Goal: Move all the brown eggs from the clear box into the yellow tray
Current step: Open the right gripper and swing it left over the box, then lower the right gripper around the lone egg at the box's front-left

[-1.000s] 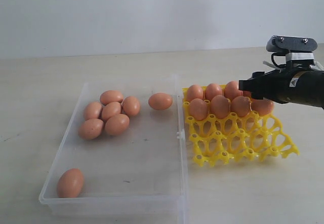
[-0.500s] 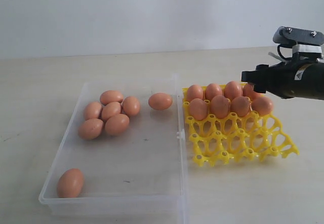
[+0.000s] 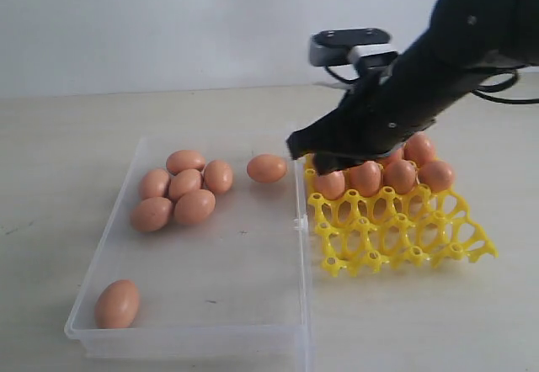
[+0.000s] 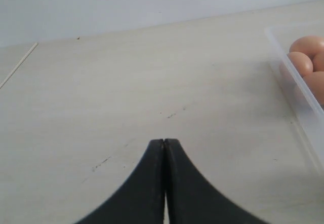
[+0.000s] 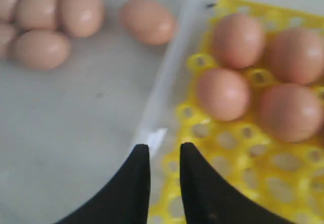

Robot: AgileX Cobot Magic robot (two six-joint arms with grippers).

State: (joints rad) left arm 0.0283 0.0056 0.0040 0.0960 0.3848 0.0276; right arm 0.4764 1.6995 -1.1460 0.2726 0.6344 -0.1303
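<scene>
Several brown eggs (image 3: 181, 191) cluster at the far left of the clear box (image 3: 185, 338). One egg (image 3: 267, 167) lies alone by its far right wall and another (image 3: 117, 303) sits in the near left corner. More eggs (image 3: 401, 175) fill the back cups of the yellow tray (image 3: 404, 237). My right gripper (image 3: 305, 155) hangs over the seam between box and tray, near the lone egg. Its view shows it open (image 5: 164, 150) by a narrow gap, nothing between the fingers. My left gripper (image 4: 164, 142) is shut and empty over bare table beside the box wall (image 4: 298, 102).
The pale tabletop (image 3: 67, 136) runs round both containers, with a plain wall behind. The front rows of cups in the yellow tray (image 5: 243, 183) hold nothing. The box's right wall (image 5: 167, 82) stands right against the tray's edge.
My right arm has swung from the far right of the tray leftward across it, and its gripper now hovers at the tray's left edge. The eggs have not moved.
</scene>
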